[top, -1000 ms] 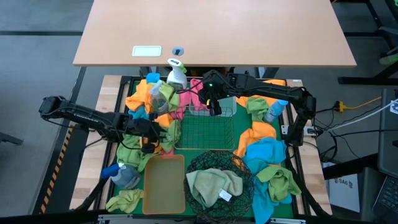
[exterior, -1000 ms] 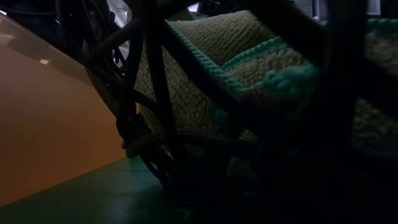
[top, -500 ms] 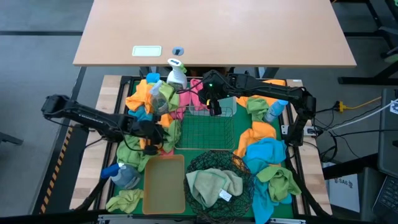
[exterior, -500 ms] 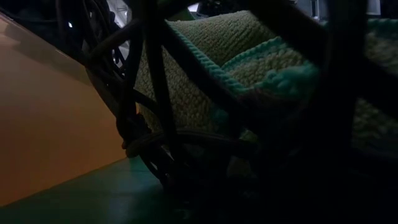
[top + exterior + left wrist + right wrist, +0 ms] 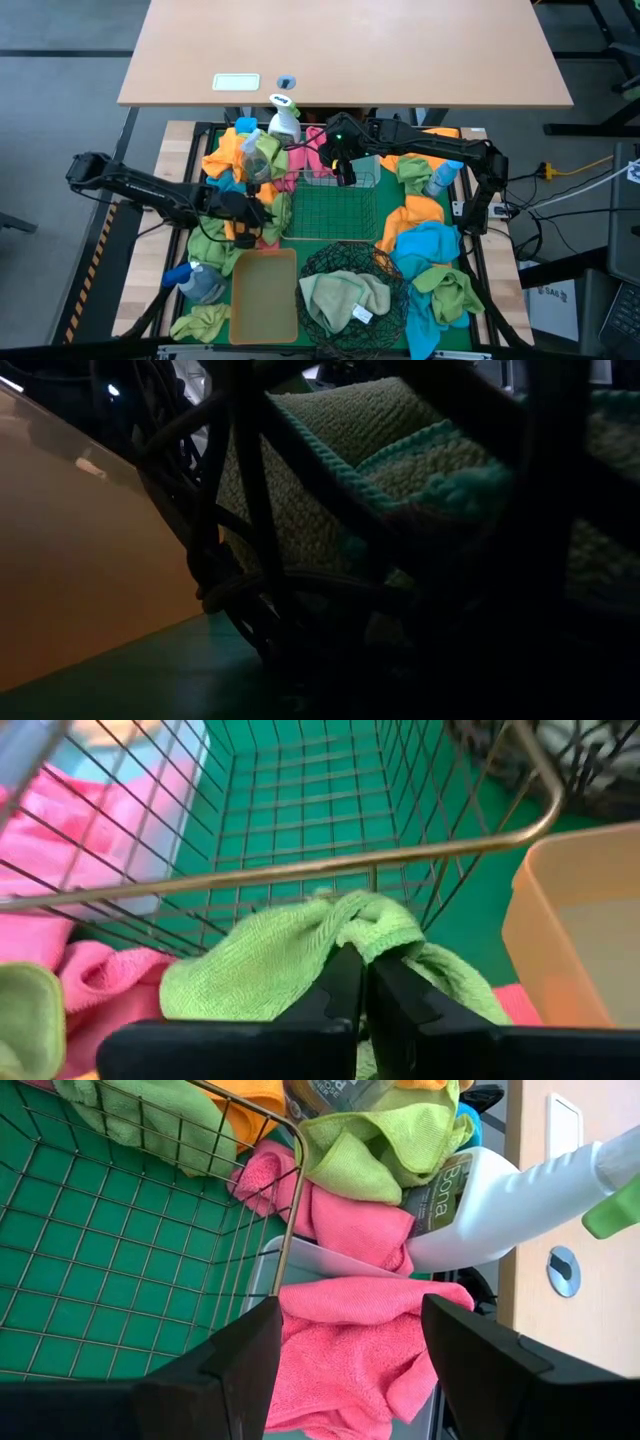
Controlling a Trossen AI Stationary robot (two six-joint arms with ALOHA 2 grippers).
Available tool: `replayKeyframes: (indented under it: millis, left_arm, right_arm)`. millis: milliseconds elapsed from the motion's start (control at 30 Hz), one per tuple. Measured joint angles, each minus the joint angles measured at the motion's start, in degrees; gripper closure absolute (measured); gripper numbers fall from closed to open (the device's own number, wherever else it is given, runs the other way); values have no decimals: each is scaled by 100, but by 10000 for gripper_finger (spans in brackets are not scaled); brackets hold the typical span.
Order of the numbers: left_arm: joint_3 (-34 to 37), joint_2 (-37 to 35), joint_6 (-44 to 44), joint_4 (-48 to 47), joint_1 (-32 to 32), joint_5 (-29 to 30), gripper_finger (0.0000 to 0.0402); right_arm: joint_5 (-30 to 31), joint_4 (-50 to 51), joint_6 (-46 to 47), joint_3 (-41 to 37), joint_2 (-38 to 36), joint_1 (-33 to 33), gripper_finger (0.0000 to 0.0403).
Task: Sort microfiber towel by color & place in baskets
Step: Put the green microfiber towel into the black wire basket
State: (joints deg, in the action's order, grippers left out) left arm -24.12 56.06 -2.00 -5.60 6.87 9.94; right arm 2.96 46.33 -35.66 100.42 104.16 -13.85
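In the left wrist view my left gripper [image 5: 362, 955] is shut on a green towel [image 5: 270, 955]. The towel lies just outside the near-left rim of the wire basket [image 5: 300, 870], beside pink towels [image 5: 100, 985] and the tan bin [image 5: 580, 910]. From above, that gripper [image 5: 255, 215] sits at the basket's left side. My right gripper [image 5: 345, 1340] stands open over a pink towel [image 5: 350, 1330] that lies in the clear basket [image 5: 300, 1265] at the far end; whether it touches the towel, I cannot tell. The round black mesh basket [image 5: 350, 275] holds a pale green towel [image 5: 345, 295]. My left gripper pinches a bunched fold [image 5: 372, 925] of the green towel between its two fingers. How many layers, I cannot tell. The fingers come from the table's left, slanting down. The rest of the towel spreads out on both sides of the fingers and lies on the other towels.
Heaps of orange, green and blue towels lie on the left [image 5: 225, 160] and right [image 5: 430, 250] of the green mat. A white spray bottle [image 5: 283, 120] stands at the far side, a blue one [image 5: 195, 280] near left. The low view shows the tan bin's wall [image 5: 80, 560] and the mesh basket [image 5: 250, 560].
My left gripper has moved a little toward the table's right, closer to the wire basket's left side.
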Motion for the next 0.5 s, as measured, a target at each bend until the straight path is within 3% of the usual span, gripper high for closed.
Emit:
replayKeyframes:
  millis: [233, 500]
  left_arm:
    - [0, -613, 0, -42, 0, 191, 399]
    - [0, -1317, 2, 59, 0, 1000, 401]
  right_arm:
    - [-131, -17, -4, 0, 0, 0, 165]
    - [-1660, -776, 428, 0, 0, 0, 165]
